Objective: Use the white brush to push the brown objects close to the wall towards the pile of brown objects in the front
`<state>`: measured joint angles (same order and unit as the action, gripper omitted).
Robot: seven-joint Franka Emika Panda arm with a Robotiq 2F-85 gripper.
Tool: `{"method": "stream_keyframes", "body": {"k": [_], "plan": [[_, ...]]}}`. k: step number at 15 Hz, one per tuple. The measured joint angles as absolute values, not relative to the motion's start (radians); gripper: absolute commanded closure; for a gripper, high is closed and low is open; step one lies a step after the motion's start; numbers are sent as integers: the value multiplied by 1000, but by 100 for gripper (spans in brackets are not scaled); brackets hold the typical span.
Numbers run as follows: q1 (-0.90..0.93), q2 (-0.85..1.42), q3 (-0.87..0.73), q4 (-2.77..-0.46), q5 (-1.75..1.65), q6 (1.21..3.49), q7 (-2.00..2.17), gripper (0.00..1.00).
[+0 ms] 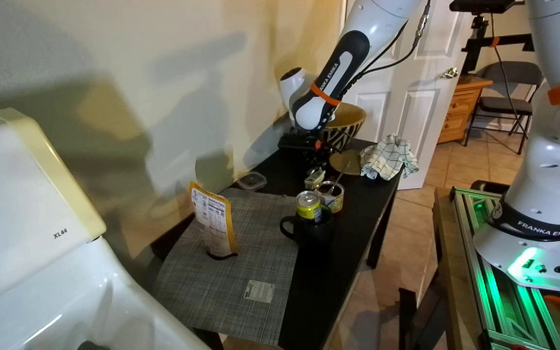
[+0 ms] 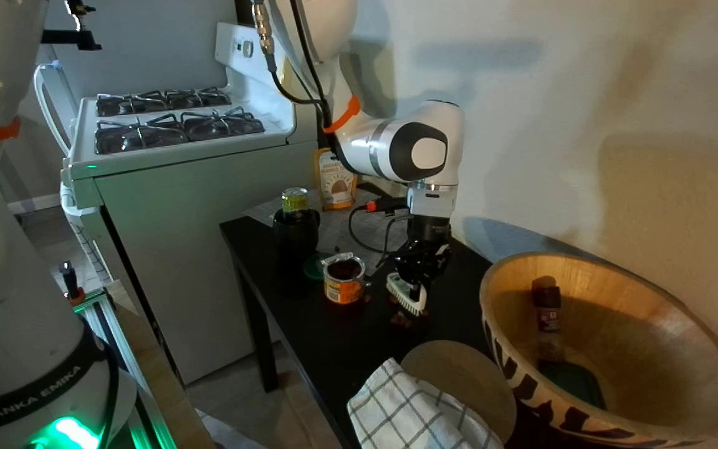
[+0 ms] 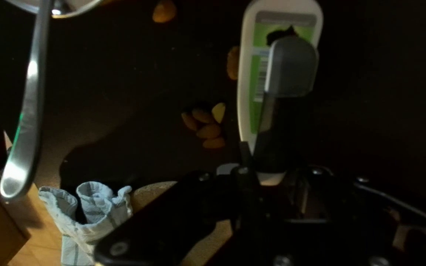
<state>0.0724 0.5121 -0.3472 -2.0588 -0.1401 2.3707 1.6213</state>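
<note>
I report the claw (image 2: 414, 284) clamped on the white brush (image 2: 403, 294); in the wrist view one fingertip (image 3: 292, 70) lies over the label side, and I cannot make out the opposing one. The brush sits tilted below the claw, bristles downward. I cannot confirm whether they touch the black table (image 2: 340, 337).

In the wrist view, a pile of brown objects (image 3: 208, 130) lies left of the claw, apart from the brush, one piece showing a pale face. A single brown piece (image 3: 232, 62) is at the brush's left edge; contact cannot be determined. Another brown piece (image 3: 164, 11) lies farther to the claw's upper left.

The cream wall (image 2: 571, 143) rises behind the claw, apart from it. In an exterior view I find a tin (image 2: 343, 284) near the claw on its left, a dark mug (image 2: 295, 240) bearing a drink can (image 2: 295, 199) farther left, and a wooden bowl (image 2: 639, 343) to its right.
</note>
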Motion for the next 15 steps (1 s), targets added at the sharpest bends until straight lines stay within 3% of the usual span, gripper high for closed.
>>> {"method": "stream_keyframes", "body": {"k": [8, 15], "plan": [[55, 485, -345, -2106, -184, 2381, 1674, 94], [9, 418, -337, -2220, -178, 2530, 1673, 94]]}}
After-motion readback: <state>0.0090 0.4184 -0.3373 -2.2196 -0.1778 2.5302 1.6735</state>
